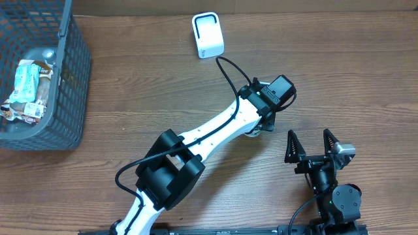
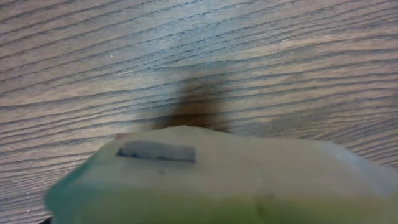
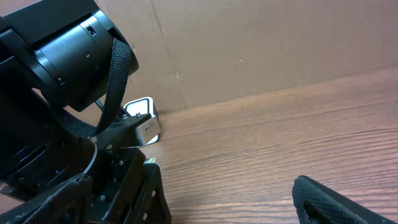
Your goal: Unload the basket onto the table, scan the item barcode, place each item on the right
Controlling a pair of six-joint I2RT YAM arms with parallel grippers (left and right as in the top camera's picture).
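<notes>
A pale green item (image 2: 236,180) is held by the left gripper (image 1: 260,124), close under the wrist camera. It is blurred there, and the fingers are hidden behind it, so the width of the grip cannot be made out. A grey rectangular patch is seen on the item's upper face, and a dark shadow is cast on the wooden table (image 1: 339,65) just beyond it.

The white barcode scanner (image 1: 208,36) is stood ahead of this gripper and somewhat to its left, well apart from it. A black cable is led from the left wrist back along its arm.

The right gripper (image 1: 311,145) is kept near the left gripper, behind it and to its right. Its jaws are spread wide and nothing is held between them.

Far to the left of both grippers a dark mesh basket (image 1: 72,72) is placed, with snack packets (image 1: 29,88) lying inside. A cardboard wall (image 3: 261,43) is seen beyond the scanner.
</notes>
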